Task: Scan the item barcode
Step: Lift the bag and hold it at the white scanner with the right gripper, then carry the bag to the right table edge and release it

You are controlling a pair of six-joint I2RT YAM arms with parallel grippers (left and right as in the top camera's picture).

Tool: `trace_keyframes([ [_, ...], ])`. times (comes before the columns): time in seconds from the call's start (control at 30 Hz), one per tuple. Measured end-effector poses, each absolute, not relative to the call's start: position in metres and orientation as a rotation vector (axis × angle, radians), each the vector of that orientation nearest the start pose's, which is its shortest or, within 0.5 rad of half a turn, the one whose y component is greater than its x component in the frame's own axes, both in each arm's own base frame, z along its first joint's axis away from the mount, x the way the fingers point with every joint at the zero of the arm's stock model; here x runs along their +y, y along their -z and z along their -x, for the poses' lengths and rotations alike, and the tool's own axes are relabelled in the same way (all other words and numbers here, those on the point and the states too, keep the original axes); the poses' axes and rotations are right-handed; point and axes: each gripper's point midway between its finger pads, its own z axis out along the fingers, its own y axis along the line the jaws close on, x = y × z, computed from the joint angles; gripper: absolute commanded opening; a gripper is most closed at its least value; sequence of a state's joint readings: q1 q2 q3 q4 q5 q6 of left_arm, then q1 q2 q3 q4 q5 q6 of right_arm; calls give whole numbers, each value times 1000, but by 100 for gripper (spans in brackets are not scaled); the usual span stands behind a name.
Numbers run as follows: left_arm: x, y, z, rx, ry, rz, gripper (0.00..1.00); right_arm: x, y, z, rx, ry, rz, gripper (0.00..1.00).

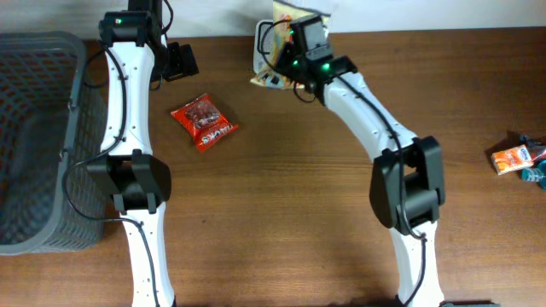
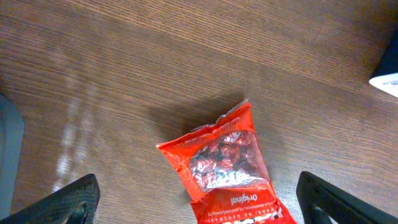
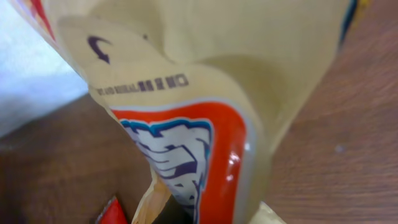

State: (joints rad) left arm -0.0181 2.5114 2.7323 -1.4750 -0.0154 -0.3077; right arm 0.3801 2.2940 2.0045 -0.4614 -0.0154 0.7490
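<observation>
A tan snack bag [image 1: 275,47] with orange and blue print hangs above the far edge of the table, and my right gripper [image 1: 294,53] is shut on it. The bag [image 3: 205,118] fills the right wrist view and hides the fingers; small dark print shows on it, but no barcode. A red candy packet [image 1: 203,122] lies flat on the wood at the left centre. My left gripper [image 1: 179,61] hovers beyond it, open. In the left wrist view the packet [image 2: 227,168] lies between the wide-apart fingertips [image 2: 71,200], untouched.
A grey mesh basket [image 1: 34,145] stands along the left edge of the table. At the far right lie a small orange packet [image 1: 510,159] and a teal item [image 1: 534,173]. A white object [image 2: 388,78] shows at the right edge of the left wrist view.
</observation>
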Motion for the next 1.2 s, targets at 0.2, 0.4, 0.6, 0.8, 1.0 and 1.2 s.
trace_keyframes([
  [0.2, -7, -148, -536, 2796, 52, 411, 99, 240, -112, -579, 2387, -579, -477, 4],
  [0.4, -7, -148, -536, 2796, 52, 411, 99, 250, -108, -570, 2430, -644, -485, 4],
  [0.6, -7, -148, -536, 2796, 52, 411, 99, 248, -104, -567, 2449, -630, -487, 4],
  [0.8, -7, -148, -536, 2796, 52, 411, 99, 218, -106, -563, 2513, -548, -516, 4],
  [1.0, -7, -148, -536, 2796, 52, 411, 99, 81, -181, -575, 2429, -439, -763, 4],
  [1.2, -7, -148, -536, 2796, 52, 411, 99, -103, -191, -517, 2398, -177, -1191, 4],
])
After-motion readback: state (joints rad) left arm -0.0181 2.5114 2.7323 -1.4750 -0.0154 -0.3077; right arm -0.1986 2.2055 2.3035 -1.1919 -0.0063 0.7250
